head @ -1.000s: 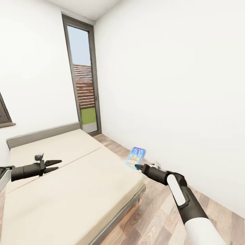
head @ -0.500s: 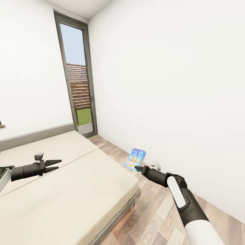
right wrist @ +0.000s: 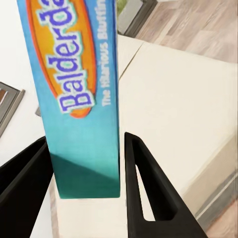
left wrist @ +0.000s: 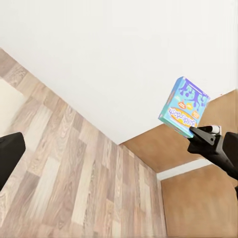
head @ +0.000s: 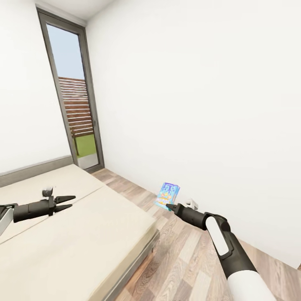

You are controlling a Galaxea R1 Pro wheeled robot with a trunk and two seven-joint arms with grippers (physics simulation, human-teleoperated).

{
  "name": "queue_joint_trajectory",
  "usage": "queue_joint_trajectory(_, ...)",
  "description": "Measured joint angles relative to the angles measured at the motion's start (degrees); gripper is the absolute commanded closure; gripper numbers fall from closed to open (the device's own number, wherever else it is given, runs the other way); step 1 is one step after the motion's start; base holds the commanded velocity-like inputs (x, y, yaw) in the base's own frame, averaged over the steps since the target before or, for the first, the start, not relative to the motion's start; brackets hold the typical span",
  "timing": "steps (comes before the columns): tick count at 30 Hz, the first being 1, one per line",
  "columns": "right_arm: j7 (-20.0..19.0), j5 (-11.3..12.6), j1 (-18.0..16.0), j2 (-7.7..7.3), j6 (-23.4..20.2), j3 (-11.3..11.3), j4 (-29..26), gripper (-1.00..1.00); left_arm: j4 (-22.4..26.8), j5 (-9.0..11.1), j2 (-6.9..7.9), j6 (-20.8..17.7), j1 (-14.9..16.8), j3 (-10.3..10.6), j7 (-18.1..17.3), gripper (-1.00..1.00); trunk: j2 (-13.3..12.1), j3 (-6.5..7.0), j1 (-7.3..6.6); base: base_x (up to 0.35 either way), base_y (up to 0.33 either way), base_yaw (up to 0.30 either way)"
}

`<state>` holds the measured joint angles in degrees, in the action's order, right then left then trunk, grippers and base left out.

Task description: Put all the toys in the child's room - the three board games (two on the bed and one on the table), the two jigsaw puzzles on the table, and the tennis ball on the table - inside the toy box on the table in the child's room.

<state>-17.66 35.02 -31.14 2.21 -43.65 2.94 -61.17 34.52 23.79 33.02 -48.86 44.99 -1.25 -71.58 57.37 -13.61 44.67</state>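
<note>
My right gripper (head: 170,206) is shut on the lower edge of a small blue-cyan board game (head: 168,195) and holds it upright over the wood floor beside the bed (head: 83,228). In the right wrist view the box (right wrist: 79,89), printed "Balderdash", stands between the two black fingers (right wrist: 148,193). The left wrist view catches the same box (left wrist: 184,105) in front of the white wall, with the right gripper (left wrist: 197,133) under it. My left gripper (head: 69,201) hangs open over the beige mattress with nothing in it. The table and the toy box are out of view.
A tall dark-framed window (head: 75,104) stands at the far end of the room. A white wall (head: 200,104) runs close along the right. A strip of wood-plank floor (head: 188,259) lies between the bed's dark frame and that wall.
The whole picture has slid left, so the camera has turned right. Both arms keep their places in the picture, and the right gripper still holds the blue-cyan board game.
</note>
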Motion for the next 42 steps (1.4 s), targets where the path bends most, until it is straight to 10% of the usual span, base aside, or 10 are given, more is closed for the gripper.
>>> queue_joint_trajectory(42,0.0,-0.1,0.0,0.07,0.1,0.0,0.1,1.0,0.0,-0.1,0.0,0.0,0.0,0.2,0.5,-1.0,-16.9,7.56,-9.24,0.0,0.0,-0.278)
